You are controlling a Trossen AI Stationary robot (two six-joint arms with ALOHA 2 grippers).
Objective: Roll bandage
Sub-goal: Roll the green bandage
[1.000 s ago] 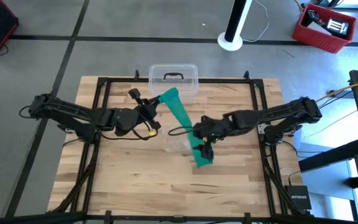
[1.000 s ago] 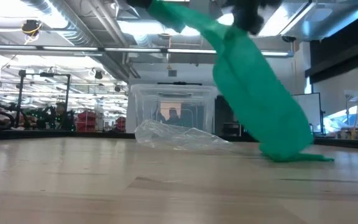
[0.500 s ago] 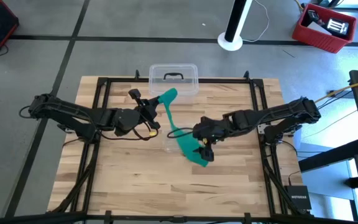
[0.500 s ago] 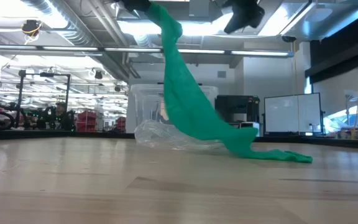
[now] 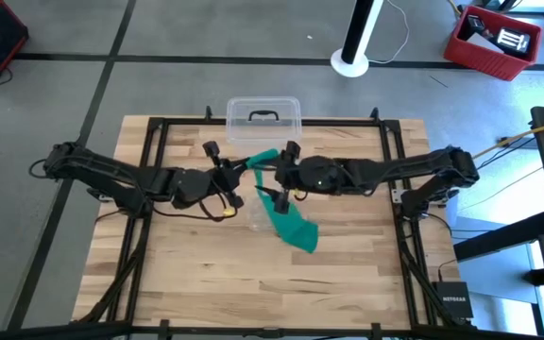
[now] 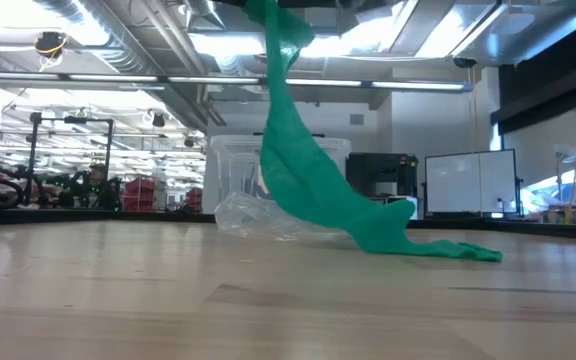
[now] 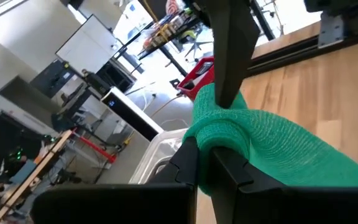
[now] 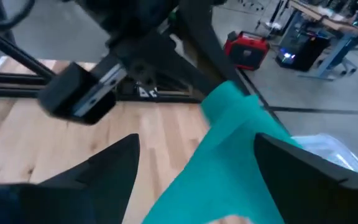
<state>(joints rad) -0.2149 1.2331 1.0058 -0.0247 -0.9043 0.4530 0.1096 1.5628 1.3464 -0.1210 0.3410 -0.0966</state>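
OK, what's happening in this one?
Two robot arms are working on a teal-green bandage over the wooden table. The left pincer is shut on the bandage's upper end and holds it up, so the strip hangs down with its tail lying on the table beside a crinkled plastic wrapper. The right pincer is open, close to the strip near the held end, not gripping it. No roll has formed yet.
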